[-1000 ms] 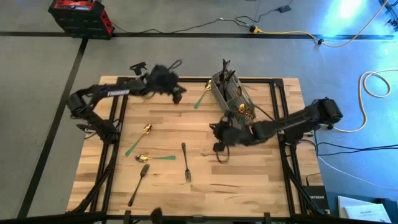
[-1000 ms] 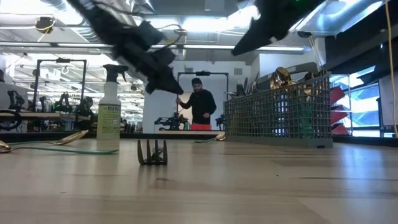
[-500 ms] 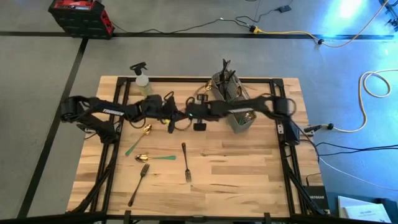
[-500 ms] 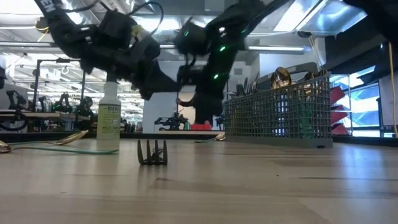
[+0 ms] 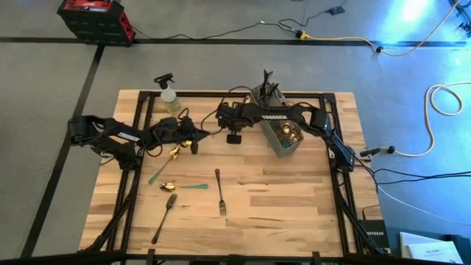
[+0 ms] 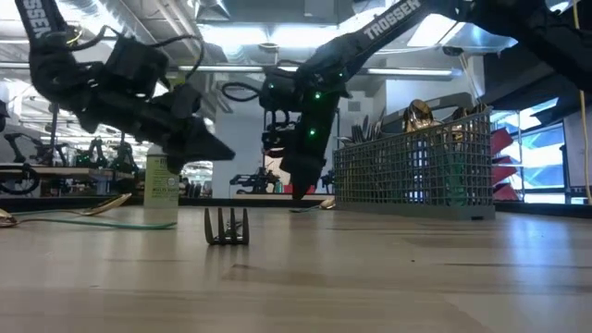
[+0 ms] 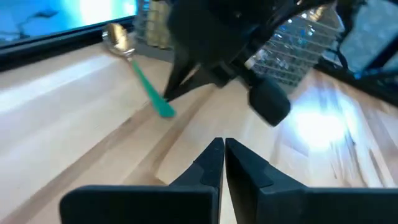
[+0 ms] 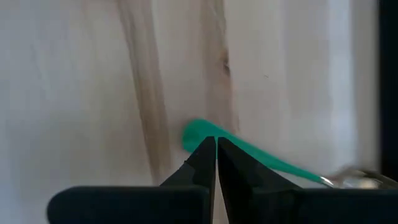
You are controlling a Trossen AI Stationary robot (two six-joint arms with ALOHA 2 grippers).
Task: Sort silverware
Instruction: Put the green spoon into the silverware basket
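Right tool, pinched empty, has swung from mid-table to green-handled spoon beside caddy; left tool closed nearby; pickup likely.

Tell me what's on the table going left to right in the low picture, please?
Green-handled spoon → spray bottle → fork → grey mesh caddy.
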